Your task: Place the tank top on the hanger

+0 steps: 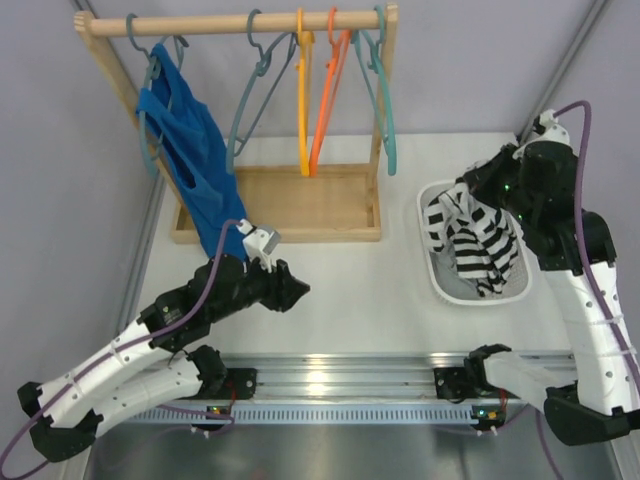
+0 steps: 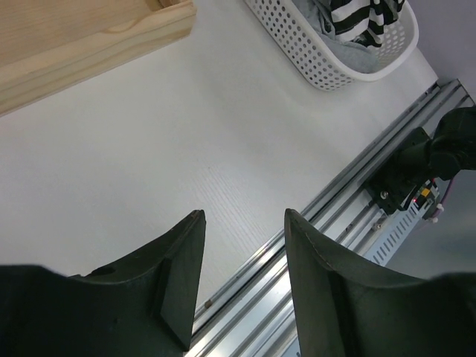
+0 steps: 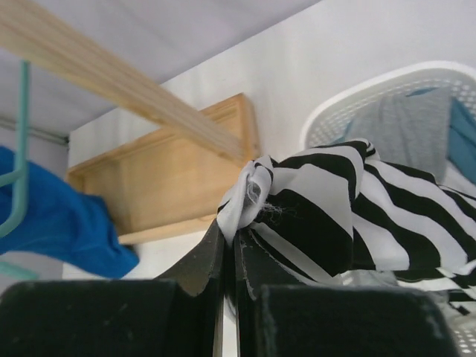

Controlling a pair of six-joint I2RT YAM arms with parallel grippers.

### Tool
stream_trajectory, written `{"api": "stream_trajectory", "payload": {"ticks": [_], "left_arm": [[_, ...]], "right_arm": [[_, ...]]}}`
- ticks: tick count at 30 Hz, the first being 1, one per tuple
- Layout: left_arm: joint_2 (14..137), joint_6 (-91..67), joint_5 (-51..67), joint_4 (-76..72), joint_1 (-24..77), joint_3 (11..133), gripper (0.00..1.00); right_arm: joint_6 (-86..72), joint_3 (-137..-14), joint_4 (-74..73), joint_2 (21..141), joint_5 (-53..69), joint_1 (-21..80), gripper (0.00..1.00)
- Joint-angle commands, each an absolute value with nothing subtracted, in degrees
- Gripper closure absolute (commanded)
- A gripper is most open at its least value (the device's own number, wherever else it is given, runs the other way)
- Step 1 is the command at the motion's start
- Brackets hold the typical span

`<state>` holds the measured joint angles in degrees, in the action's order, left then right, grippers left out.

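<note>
Over the white basket [image 1: 424, 225] at the right of the worktop [image 1: 370, 290], the right gripper [image 3: 229, 242] has its jaws pinched tight on a bunch of the striped tank top [image 3: 327, 201], and the rest trails down into the basket. The left gripper [image 2: 242, 223] hovers well above bare worktop, jaws parted, nothing between them. The blue-grey hanger [image 1: 247, 108] hangs on the wooden rail [image 1: 230, 22], well apart.

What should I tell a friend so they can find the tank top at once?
Start at the white table, then find the white perforated basket on its right side. Hanging partly out of it, pinched in the right gripper, is the tank top: bold black-and-white stripes, unlike the plain grey garment lying in the basket beneath it.
</note>
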<state>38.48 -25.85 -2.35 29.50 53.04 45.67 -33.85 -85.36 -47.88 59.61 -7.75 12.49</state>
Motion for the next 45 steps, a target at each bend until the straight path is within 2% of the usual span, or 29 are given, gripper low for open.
{"api": "stream_trajectory", "payload": {"ticks": [1,5,11,13,19,23,32,39,40,42,44,45], "left_arm": [[37.4,-27.6,-1.7,24.3,53.3,47.2,0.48],[35.2,-28.7,-1.6,15.1,53.3,41.1,0.43],[36.7,-33.9,-1.1,-12.2,53.3,30.3,0.41],[40.6,-35.2,1.7,-23.0,53.3,28.3,0.41],[54.7,-36.9,6.8,-38.3,53.3,28.7,0.41],[62.7,-40.2,10.7,-53.5,53.3,29.6,0.41],[75.8,-43.4,11.7,-65.0,53.4,33.1,0.40],[80.1,-44.4,11.5,-67.5,53.7,36.9,0.42],[80.3,-44.5,11.8,-67.7,53.8,37.3,0.43],[80.5,-44.8,11.9,-67.7,53.9,37.6,0.53],[79.5,-45.0,12.2,-67.0,54.3,37.7,0.67],[78.8,-44.7,12.5,-66.4,54.5,37.6,0.83]], "right_arm": [[-38.7,-89.9,-49.4,60.9,-11.2,19.4,1.00],[-40.5,-92.4,-49.2,63.2,-14.8,30.0,1.00],[-43.0,-94.0,-49.7,64.1,-19.6,39.0,1.00],[-43.5,-94.2,-49.9,64.1,-20.0,40.3,1.00],[-44.0,-95.4,-50.5,64.2,-18.6,42.3,1.00],[-44.2,-95.4,-50.8,63.8,-17.1,42.6,1.00],[-43.8,-95.9,-52.6,62.2,-16.7,42.7,1.00],[-43.3,-96.0,-53.3,62.0,-15.7,42.8,1.00],[-43.3,-95.8,-53.3,61.8,-15.6,42.8,1.00],[-43.3,-95.5,-53.2,61.6,-15.4,42.8,1.00],[-43.2,-95.3,-52.8,61.6,-14.8,42.8,1.00],[-42.7,-95.3,-52.6,61.6,-14.3,42.8,1.00]]}}
